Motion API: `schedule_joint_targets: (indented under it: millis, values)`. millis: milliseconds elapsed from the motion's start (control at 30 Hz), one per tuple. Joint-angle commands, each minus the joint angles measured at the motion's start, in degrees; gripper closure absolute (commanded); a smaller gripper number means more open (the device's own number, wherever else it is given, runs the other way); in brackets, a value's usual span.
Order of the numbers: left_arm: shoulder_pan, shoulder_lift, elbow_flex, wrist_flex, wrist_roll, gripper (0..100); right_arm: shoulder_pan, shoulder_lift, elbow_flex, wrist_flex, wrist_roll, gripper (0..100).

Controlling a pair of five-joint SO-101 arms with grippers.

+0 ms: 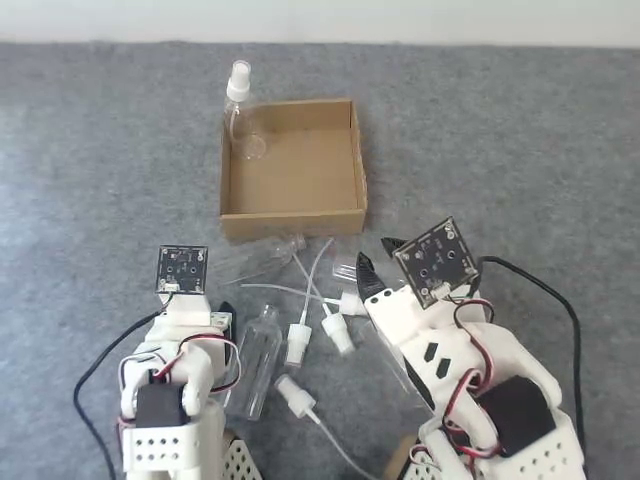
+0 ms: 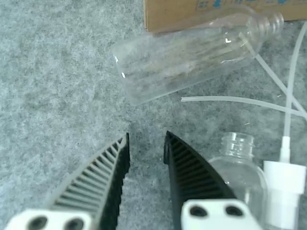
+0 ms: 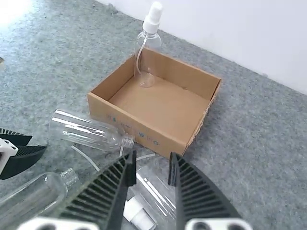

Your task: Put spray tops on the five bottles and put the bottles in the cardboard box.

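Observation:
The cardboard box (image 1: pixel 290 215) sits mid-table. One clear bottle with a white spray top (image 1: pixel 238 100) stands upright in its far left corner (image 3: pixel 146 48). An uncapped bottle (image 2: pixel 192 52) lies just in front of the box (image 1: pixel 262 257). A second uncapped bottle (image 1: pixel 255 360) lies beside my left gripper (image 2: pixel 146 141), which is open over bare carpet with that bottle's neck (image 2: pixel 237 145) just outside one finger. Loose spray tops (image 1: pixel 300 340) (image 1: pixel 338 330) (image 1: pixel 295 393) lie between the arms. My right gripper (image 3: pixel 151 160) hangs open and empty above them, short of the box (image 3: pixel 158 103).
Grey carpet covers the whole table. Long thin dip tubes (image 2: pixel 240 100) trail from the spray tops across the space in front of the box. A pale wall runs along the far edge. Open carpet lies left and right of the box.

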Motion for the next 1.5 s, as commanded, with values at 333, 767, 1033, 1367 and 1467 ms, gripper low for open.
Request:
schedule_joint_targets:
  millis: [333, 767, 1033, 1367, 1467]
  values:
    - [-0.09, -0.70, -0.66, 0.26, -0.18, 89, 0.40, -1.27, -0.35, -1.10, 0.88, 91.0]
    - [-0.09, -0.70, -0.66, 0.26, -0.18, 89, -0.04, -9.71, 2.73, -0.13, 3.16, 90.9]
    - [0.09, -0.70, -0.66, 0.26, -0.18, 89, -0.04, -9.45, 3.08, 4.70, 5.71, 83.3]
    - [0.18, -0.70, -0.66, 0.26, -0.18, 89, -0.04, -9.01, 3.08, 8.48, 7.21, 81.4]
    - [0.18, -0.70, -0.66, 0.18, -0.44, 89, -0.04, -5.67, 2.20, 8.48, 8.53, 81.4]
